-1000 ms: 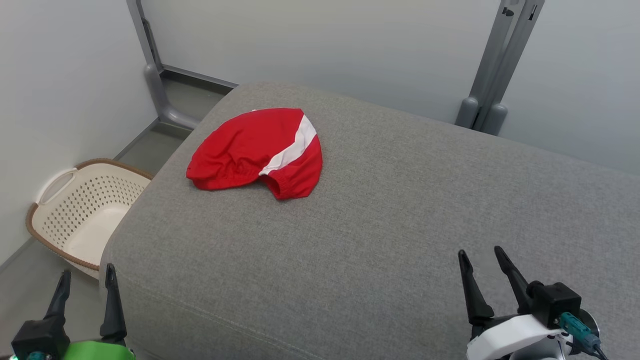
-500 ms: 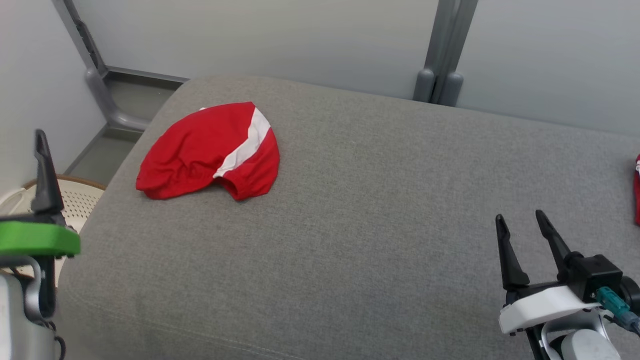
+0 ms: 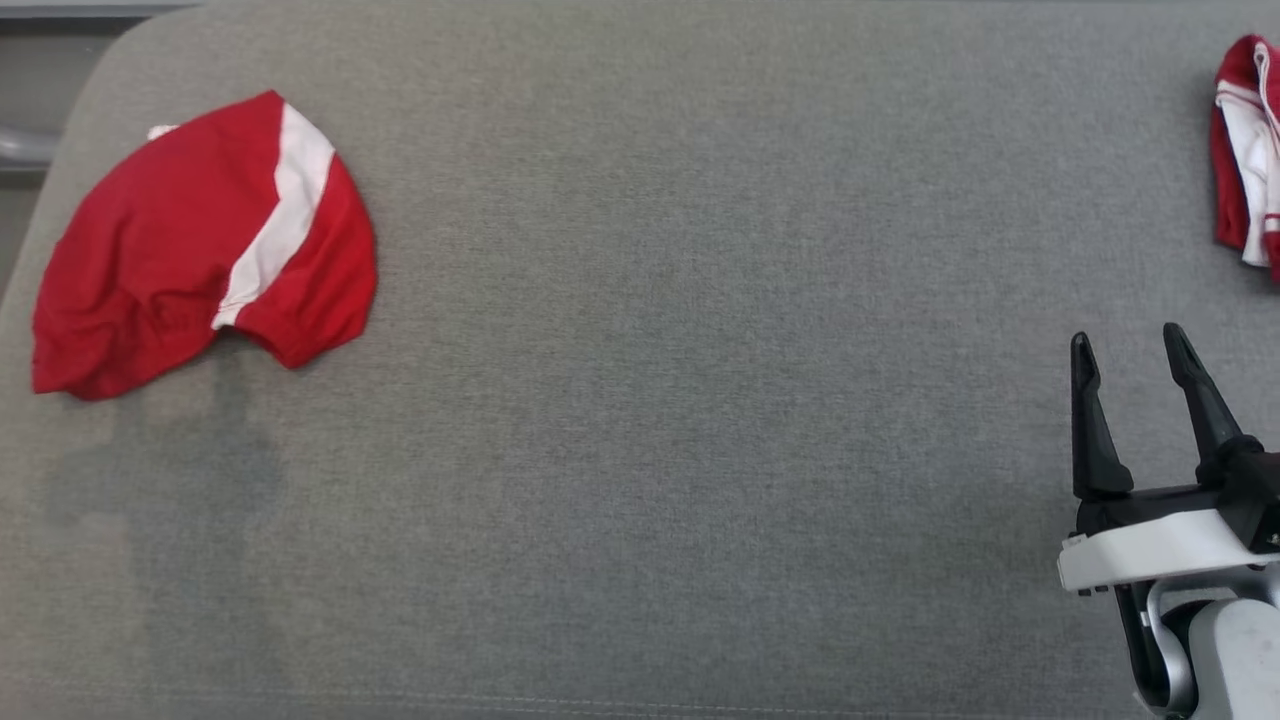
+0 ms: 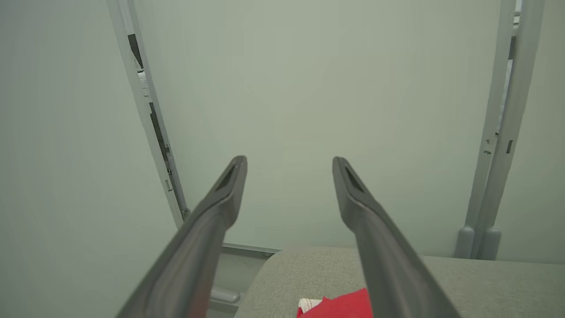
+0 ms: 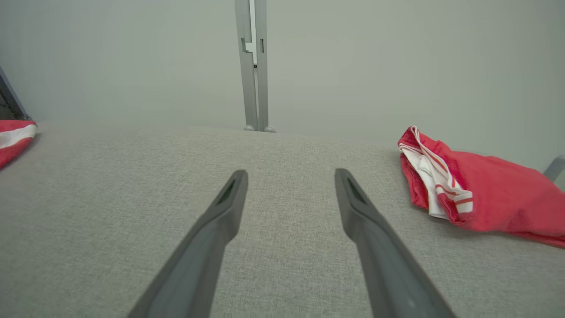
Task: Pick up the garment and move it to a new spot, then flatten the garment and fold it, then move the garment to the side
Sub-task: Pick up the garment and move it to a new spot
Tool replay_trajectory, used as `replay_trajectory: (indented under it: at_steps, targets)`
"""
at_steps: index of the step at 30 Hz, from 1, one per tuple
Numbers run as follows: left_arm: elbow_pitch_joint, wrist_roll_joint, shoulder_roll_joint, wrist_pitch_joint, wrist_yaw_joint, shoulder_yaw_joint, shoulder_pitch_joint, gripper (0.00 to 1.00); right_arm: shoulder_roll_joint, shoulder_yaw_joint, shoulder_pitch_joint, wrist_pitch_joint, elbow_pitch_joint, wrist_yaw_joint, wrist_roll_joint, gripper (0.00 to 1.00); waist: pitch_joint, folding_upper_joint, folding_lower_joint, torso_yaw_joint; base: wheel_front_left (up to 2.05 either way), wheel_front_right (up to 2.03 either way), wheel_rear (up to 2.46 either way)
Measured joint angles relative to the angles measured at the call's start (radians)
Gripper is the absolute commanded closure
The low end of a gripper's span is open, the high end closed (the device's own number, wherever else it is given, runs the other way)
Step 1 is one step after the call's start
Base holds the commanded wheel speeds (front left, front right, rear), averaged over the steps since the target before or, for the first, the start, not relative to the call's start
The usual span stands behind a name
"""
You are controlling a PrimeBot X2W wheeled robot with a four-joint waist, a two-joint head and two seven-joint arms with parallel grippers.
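A red garment [image 3: 180, 250] with a white diagonal stripe lies folded in a rounded shape at the far left of the grey cushion [image 3: 700, 400]. Its edge shows in the left wrist view [image 4: 344, 307] and the right wrist view [image 5: 13, 137]. A second red garment [image 3: 1245, 150] with a white striped band lies crumpled at the far right [image 5: 485, 190]. My right gripper [image 3: 1126, 340] is open and empty above the cushion, below and left of that crumpled garment [image 5: 291, 173]. My left gripper [image 4: 289, 159] is open and empty, raised and pointing at the wall beyond the folded garment.
Pale walls enclose the cushion at the back. Grey metal posts stand behind it [image 5: 254, 66] and at the left corner [image 4: 150, 123]. The wide middle of the cushion is bare fabric.
The head camera has tilted down and swung right, bringing the crumpled garment into view. The left gripper rose and left the head view; the right gripper moved up the view. Neither garment moved.
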Motion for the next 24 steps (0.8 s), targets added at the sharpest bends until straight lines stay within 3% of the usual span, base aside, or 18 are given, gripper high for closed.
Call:
replay_trajectory:
  at_steps: [9,24]
  targets:
    - [0.22,-0.093,0.03,0.093,-0.002,-0.152,-0.118,0.0,0.005,-0.009,-0.016,0.018,-0.05,0.0,-0.028,0.0,0.136,0.0,0.0,-0.089,0.0,0.0,0.0]
    - [0.444,-0.382,0.051,0.459,-0.003,-0.307,-0.14,0.0,0.002,0.011,-0.04,0.031,-0.055,0.0,-0.032,0.0,0.184,0.0,0.0,-0.133,0.0,0.0,0.0]
